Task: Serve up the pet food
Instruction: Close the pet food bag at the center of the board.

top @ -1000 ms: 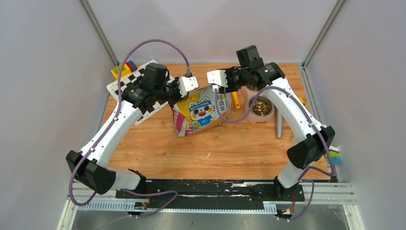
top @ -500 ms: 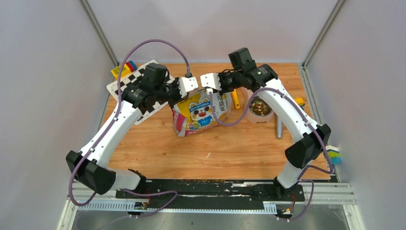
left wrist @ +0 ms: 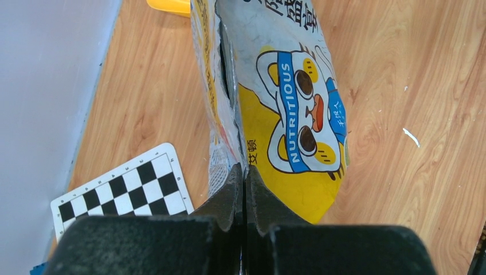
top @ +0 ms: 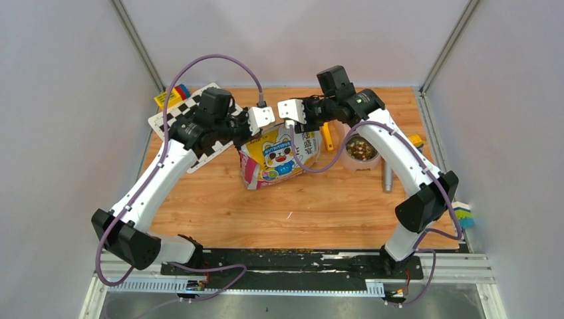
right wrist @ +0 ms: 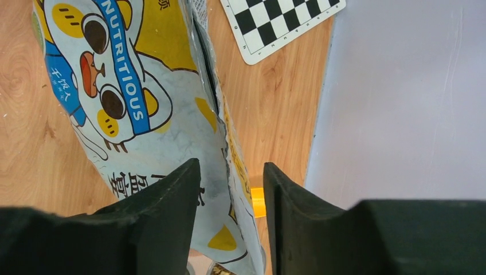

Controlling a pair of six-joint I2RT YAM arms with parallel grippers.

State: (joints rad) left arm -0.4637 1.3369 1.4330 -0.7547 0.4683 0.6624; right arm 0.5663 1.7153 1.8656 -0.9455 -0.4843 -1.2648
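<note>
Pet food (top: 361, 147): loose brown pellets in the bowl (top: 374, 161) at right; more presumably inside the bag (top: 278, 158) (not visible). Pellets will pour and scatter, so they are best moved by bag or scoop (top: 328, 138). Left gripper (left wrist: 245, 172) is pinched tight on the bag's torn edge. Right gripper (right wrist: 229, 172) is partly open astride the other end. The bag looks soft, glossy and probably slippery. Checkerboard (top: 193, 109) lies behind.

Your left arm (top: 156, 174) and right arm (top: 407, 159): white link shells, black joint housings, black bases. A purple cable (top: 199, 60) trails along each. White blocks (top: 261, 116) cap the wrists; claw fingers (right wrist: 166, 200) are matte black.
</note>
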